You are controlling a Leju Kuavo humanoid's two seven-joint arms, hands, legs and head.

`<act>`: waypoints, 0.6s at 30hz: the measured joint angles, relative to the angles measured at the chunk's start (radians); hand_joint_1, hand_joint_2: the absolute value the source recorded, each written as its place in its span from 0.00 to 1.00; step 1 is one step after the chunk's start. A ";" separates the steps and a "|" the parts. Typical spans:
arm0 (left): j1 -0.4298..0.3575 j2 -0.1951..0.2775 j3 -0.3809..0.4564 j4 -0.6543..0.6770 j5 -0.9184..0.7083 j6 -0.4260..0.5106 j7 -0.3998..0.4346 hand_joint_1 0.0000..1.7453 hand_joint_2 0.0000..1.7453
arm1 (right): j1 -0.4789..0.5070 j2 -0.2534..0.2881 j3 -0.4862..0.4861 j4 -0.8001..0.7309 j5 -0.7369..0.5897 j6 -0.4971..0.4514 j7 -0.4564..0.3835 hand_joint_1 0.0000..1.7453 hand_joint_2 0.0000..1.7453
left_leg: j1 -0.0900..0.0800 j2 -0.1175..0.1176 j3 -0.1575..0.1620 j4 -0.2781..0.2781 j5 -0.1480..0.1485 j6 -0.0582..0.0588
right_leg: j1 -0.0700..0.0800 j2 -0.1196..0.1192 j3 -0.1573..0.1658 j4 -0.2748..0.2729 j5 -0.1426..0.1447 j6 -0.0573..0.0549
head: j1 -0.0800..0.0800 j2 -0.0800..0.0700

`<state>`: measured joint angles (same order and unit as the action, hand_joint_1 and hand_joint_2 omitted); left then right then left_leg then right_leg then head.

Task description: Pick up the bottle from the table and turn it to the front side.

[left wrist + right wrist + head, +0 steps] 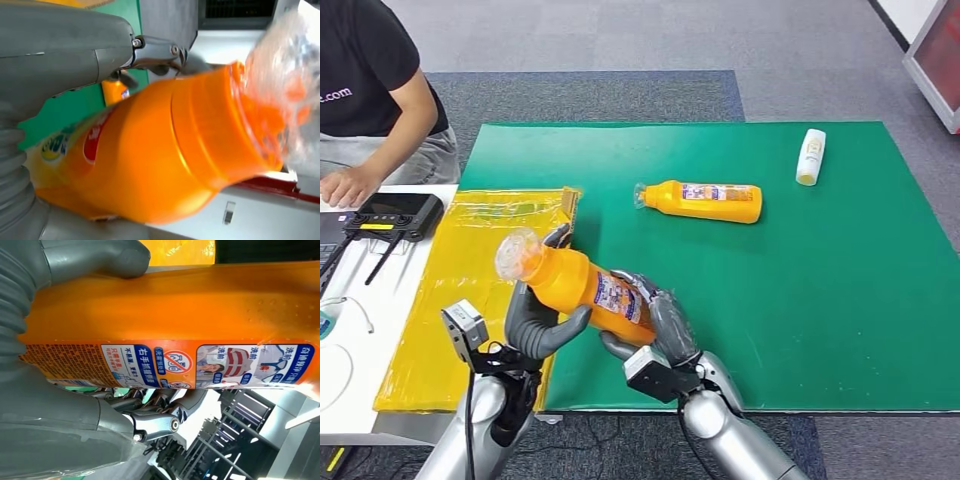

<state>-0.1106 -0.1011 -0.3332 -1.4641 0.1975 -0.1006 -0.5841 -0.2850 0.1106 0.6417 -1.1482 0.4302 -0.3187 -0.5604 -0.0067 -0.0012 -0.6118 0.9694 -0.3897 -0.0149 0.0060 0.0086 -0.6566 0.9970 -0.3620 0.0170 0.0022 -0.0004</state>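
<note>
An orange bottle [580,285] with a clear-wrapped cap is held above the near edge of the green mat [773,260], lying tilted with its cap up and to the left. My left hand [535,325] grips its upper body near the neck [211,130]. My right hand [660,325] grips the lower body, beside a printed label [203,365] that faces the right wrist camera. A second orange bottle [705,201] lies on its side mid-mat.
A small white bottle [811,156] lies at the mat's far right. A yellow plastic bag [463,290] lies on the left end of the mat. A person's arm [373,150] rests by a black device [395,215] on the white table at far left.
</note>
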 joint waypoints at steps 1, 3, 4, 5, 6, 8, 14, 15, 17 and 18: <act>-0.005 -0.001 -0.001 0.004 0.002 -0.003 0.000 1.00 1.00 | -0.002 0.000 0.000 0.000 0.001 -0.001 -0.001 1.00 1.00 | 0.000 0.000 0.000 0.000 0.000 0.000 | 0.000 0.000 0.000 0.000 0.000 0.000 | 0.000 0.000; -0.014 -0.001 -0.002 0.012 0.004 -0.006 0.000 1.00 1.00 | -0.007 0.000 0.000 0.002 0.003 -0.003 -0.002 1.00 1.00 | 0.000 0.000 0.000 0.000 0.000 0.000 | 0.000 0.000 0.000 0.000 0.000 0.000 | 0.000 0.000; -0.019 -0.001 -0.002 0.014 0.003 -0.007 -0.001 1.00 1.00 | -0.010 0.000 0.001 0.002 0.004 -0.004 -0.002 1.00 1.00 | 0.000 0.000 0.000 0.000 0.000 0.000 | 0.000 0.000 0.000 0.000 0.000 0.000 | 0.000 0.000; -0.024 -0.001 -0.003 0.017 0.001 -0.008 -0.001 1.00 1.00 | -0.012 0.000 0.001 0.003 0.005 -0.004 -0.002 1.00 1.00 | 0.000 0.000 0.000 0.000 0.000 0.000 | 0.000 0.000 0.000 0.000 0.000 0.000 | 0.000 0.000; -0.028 -0.001 -0.003 0.018 0.000 -0.010 -0.002 1.00 1.00 | -0.013 0.000 0.001 0.003 0.005 -0.004 -0.002 1.00 1.00 | 0.000 0.000 0.000 0.000 0.000 0.000 | 0.000 0.000 0.000 0.000 0.000 0.000 | 0.000 0.000; -0.037 0.000 -0.004 0.021 -0.002 -0.020 -0.001 1.00 1.00 | -0.014 0.000 0.001 0.003 0.006 -0.004 -0.004 1.00 1.00 | 0.000 0.000 0.000 0.000 0.000 0.000 | 0.000 0.000 0.000 0.000 0.000 0.000 | 0.000 0.000; -0.063 0.004 -0.004 0.032 0.009 -0.049 0.012 1.00 1.00 | -0.021 0.001 0.005 0.003 0.006 -0.006 -0.010 0.67 1.00 | 0.000 0.000 0.000 0.000 0.000 0.000 | 0.000 0.000 0.000 0.000 0.000 0.000 | 0.000 0.000; -0.065 0.004 -0.003 0.033 0.009 -0.050 0.013 1.00 1.00 | -0.022 0.001 0.006 0.003 0.006 -0.007 -0.010 0.42 1.00 | 0.000 0.000 0.000 0.000 0.000 0.000 | 0.000 0.000 0.000 0.000 0.000 0.000 | 0.000 0.000; -0.068 0.005 -0.003 0.034 0.000 -0.045 0.012 1.00 1.00 | -0.024 0.001 0.007 0.003 0.006 -0.010 -0.010 0.00 1.00 | 0.000 0.000 0.000 0.000 0.000 0.000 | 0.000 0.000 0.000 0.000 0.000 0.000 | 0.000 0.000; -0.068 0.006 -0.003 0.034 -0.013 -0.035 0.010 1.00 1.00 | -0.024 0.002 0.008 0.003 0.005 -0.012 -0.010 0.00 1.00 | 0.000 0.000 0.000 0.000 0.000 0.000 | 0.000 0.000 0.000 0.000 0.000 0.000 | 0.000 0.000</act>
<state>-0.1788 -0.0953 -0.3361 -1.4303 0.1843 -0.1352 -0.5741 -0.3089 0.1123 0.6498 -1.1449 0.4354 -0.3305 -0.5703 -0.0067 -0.0012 -0.6119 0.9695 -0.3896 -0.0150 0.0060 0.0086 -0.6566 0.9970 -0.3619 0.0170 0.0023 -0.0004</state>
